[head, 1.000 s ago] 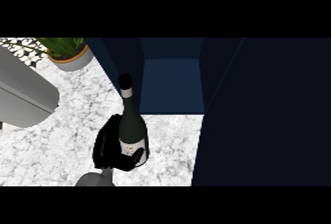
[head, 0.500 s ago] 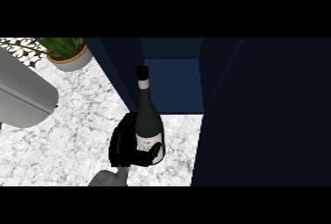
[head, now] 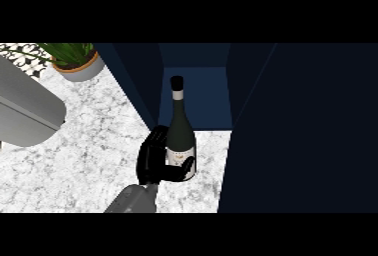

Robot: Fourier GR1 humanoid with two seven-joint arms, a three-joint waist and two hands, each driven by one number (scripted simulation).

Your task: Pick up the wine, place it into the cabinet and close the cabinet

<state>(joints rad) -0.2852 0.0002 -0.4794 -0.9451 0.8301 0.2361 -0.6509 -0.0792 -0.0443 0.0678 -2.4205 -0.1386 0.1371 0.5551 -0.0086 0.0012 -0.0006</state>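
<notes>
The wine bottle (head: 180,129) is dark green with a pale label and a white band at the neck. It is held upright in the air above the marble counter (head: 74,165), just in front of the open dark blue cabinet (head: 198,95). My left hand (head: 151,161) is curled round the bottle's lower body from the left, the thumb crossing its base. The neck overlaps the cabinet's opening. The cabinet door (head: 303,130) stands open as a large dark panel on the right. My right hand does not show.
A potted plant (head: 77,64) stands at the back left of the counter. A big grey rounded appliance (head: 26,112) fills the left edge. The cabinet's left side panel (head: 136,82) runs close by the bottle.
My left hand has carried the bottle to the right and farther back, from the open counter to the mouth of the cabinet.
</notes>
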